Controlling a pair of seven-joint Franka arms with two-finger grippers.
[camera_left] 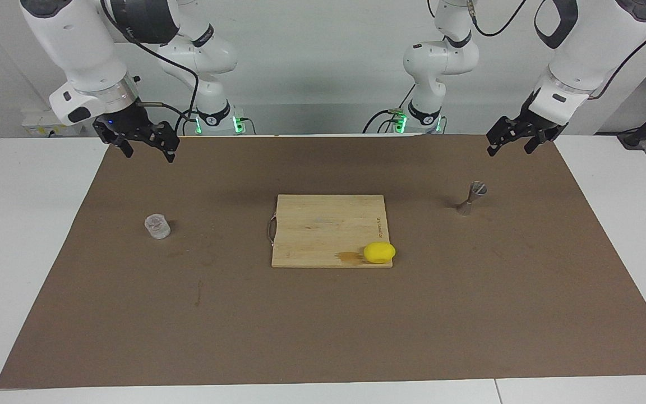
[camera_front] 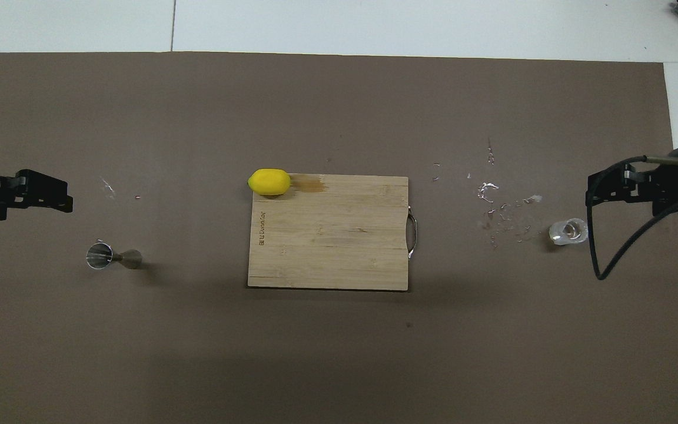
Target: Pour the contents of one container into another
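Note:
A small clear cup (camera_left: 157,226) (camera_front: 568,231) stands on the brown mat toward the right arm's end of the table. At the left arm's end, a grey metal hourglass jigger (camera_left: 471,198) (camera_front: 112,257) stands on the mat. My right gripper (camera_left: 149,154) (camera_front: 591,188) hangs open in the air over the mat, apart from the cup and holding nothing. Over the mat by the jigger, my left gripper (camera_left: 511,150) (camera_front: 65,197) is raised, open and empty too.
A wooden cutting board (camera_left: 323,224) (camera_front: 327,247) lies mid-mat, with a yellow lemon (camera_left: 379,252) (camera_front: 269,181) at its corner farther from the robots, by a wet stain. Spilled droplets (camera_front: 501,206) glisten on the mat between board and cup.

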